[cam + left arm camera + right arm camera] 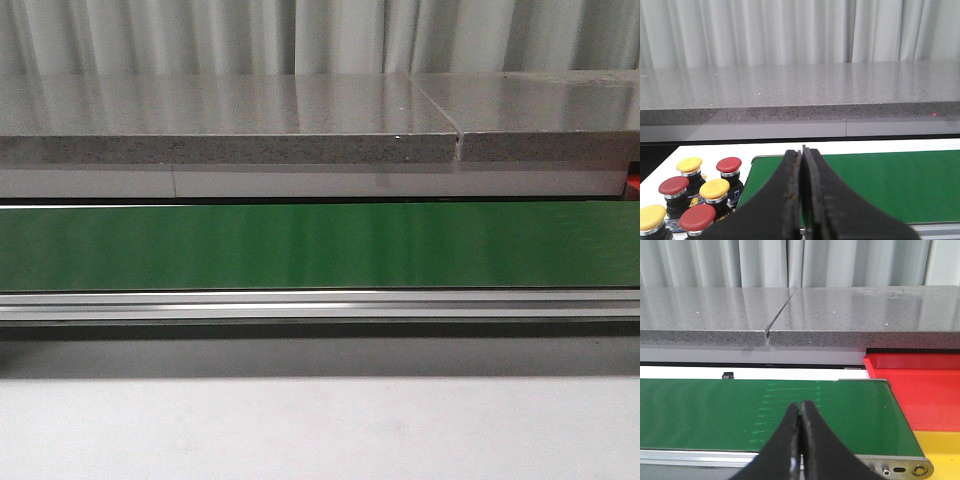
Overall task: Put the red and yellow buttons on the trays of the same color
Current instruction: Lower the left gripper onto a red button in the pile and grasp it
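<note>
Here the 6 red and yellow buttons (692,192) sit close beside the left hand (802,200), off the green belt (880,182), while the red tray (920,390) lies by the right hand (800,440); both hands are pressed together, empty.

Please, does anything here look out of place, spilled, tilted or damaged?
Nothing stands out. The red and yellow buttons stand upright in a cluster beside the green belt, which is bare. The red tray and yellow tray hold nothing visible. Both end effectors, left and right, are closed and hold nothing.
</note>
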`<action>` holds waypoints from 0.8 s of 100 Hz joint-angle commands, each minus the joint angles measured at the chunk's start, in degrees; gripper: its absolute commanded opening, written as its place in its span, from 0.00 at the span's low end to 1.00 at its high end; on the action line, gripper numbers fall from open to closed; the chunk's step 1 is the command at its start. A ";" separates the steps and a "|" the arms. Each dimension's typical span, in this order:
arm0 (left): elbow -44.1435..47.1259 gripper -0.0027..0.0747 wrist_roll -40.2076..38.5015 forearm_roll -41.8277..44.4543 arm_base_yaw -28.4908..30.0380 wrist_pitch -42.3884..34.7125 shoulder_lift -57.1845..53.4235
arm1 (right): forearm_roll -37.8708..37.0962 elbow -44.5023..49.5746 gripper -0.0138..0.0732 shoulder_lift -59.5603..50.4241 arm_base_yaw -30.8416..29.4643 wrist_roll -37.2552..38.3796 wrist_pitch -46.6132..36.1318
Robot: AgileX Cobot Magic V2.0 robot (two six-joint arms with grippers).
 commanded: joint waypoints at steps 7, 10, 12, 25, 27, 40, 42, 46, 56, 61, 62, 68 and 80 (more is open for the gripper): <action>2.99 0.01 -0.52 -0.54 0.08 -4.82 -2.20 | -0.72 -0.82 0.08 -0.65 0.03 -0.18 -4.34; 2.99 0.01 -0.52 -0.54 0.08 -4.82 -2.20 | -0.72 -0.82 0.08 -0.65 0.03 -0.18 -4.34; 2.99 0.01 -0.52 -0.54 0.08 -4.82 -2.20 | -0.72 -0.82 0.08 -0.65 0.03 -0.18 -4.34; 2.99 0.01 -0.52 -0.54 0.08 -4.88 -2.20 | -0.72 -0.82 0.08 -0.65 0.03 -0.18 -4.34; 2.99 0.01 -0.52 -0.54 0.08 -4.88 -2.20 | -0.72 -0.82 0.08 -0.65 0.03 -0.18 -4.34; 2.99 0.01 -0.52 -0.54 0.08 -4.88 -2.20 | -0.72 -0.82 0.08 -0.65 0.03 -0.18 -4.34; 2.99 0.01 -0.52 -0.54 0.08 -4.88 -2.20 | -0.72 -0.82 0.08 -0.65 0.03 -0.18 -4.34; 2.99 0.01 -0.52 -0.54 0.08 -5.17 -2.20 | -0.72 -0.82 0.08 -0.65 0.03 -0.18 -4.34; 2.99 0.01 -0.52 -0.54 0.08 -5.38 -2.20 | -0.72 -0.82 0.08 -0.65 0.03 -0.18 -4.34; 2.99 0.01 -0.52 -0.54 0.08 -5.38 -2.20 | -0.72 -0.82 0.08 -0.65 0.03 -0.18 -4.34; 2.99 0.01 -0.52 -0.54 0.08 -5.38 -2.20 | -0.72 -0.82 0.08 -0.65 0.03 -0.18 -4.34; 2.99 0.01 -0.52 -0.54 0.08 -5.38 -2.20 | -0.72 -0.82 0.08 -0.65 0.03 -0.18 -4.34; 2.99 0.01 -0.52 -0.54 0.08 -5.38 -2.20 | -0.72 -0.82 0.08 -0.65 0.03 -0.18 -4.34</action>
